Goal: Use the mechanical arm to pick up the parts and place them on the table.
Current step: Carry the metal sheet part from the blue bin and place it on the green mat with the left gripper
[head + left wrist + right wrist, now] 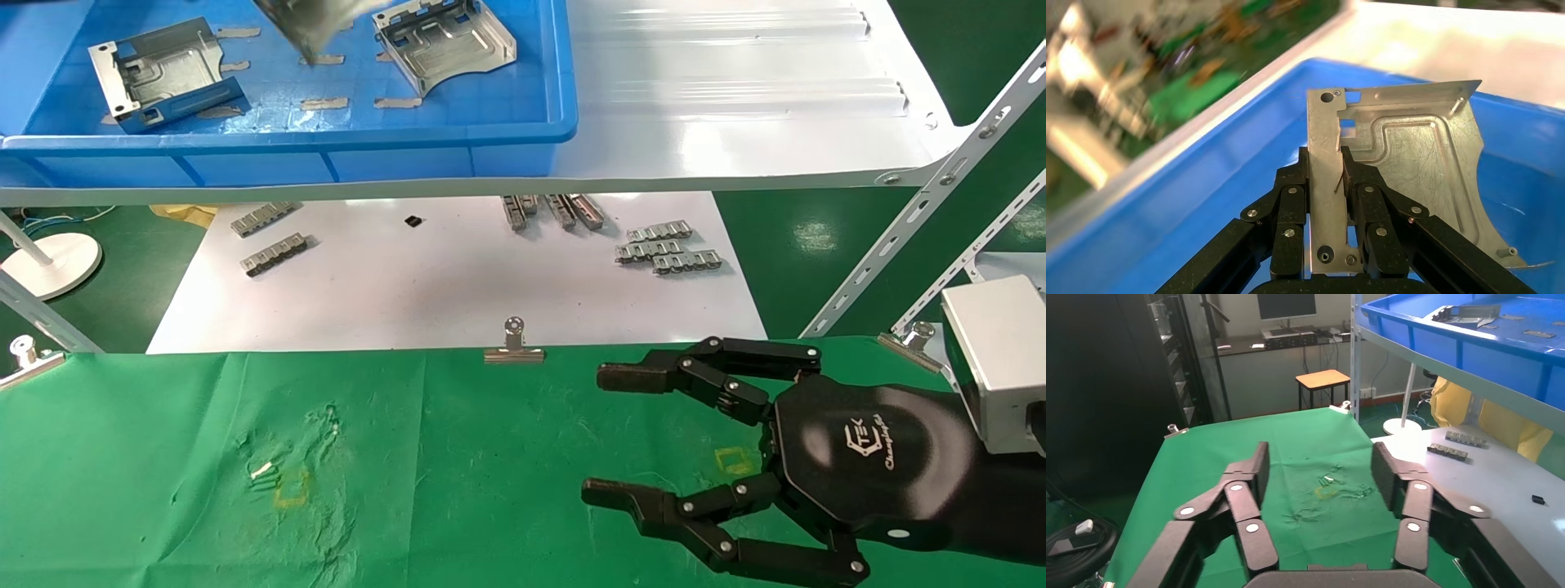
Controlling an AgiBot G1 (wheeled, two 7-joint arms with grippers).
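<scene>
Head view: two parts (445,41) (163,73) lying in the blue bin (523,122), a blurred third, probably held, at the bin's far edge, right gripper (613,437) spread wide over the green table (163,490); left wrist view: left gripper (1329,184) clamped on a part's (1413,159) side wall above the bin; right wrist view: table beneath the splayed fingers (1254,471).

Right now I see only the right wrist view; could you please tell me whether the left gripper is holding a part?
Observer: Yes, the left gripper is shut on a part, pinching its side wall over the bin.
Operator: Thank you. How many other parts lie in that bin?
Observer: Two: a left part and a right part.
</scene>
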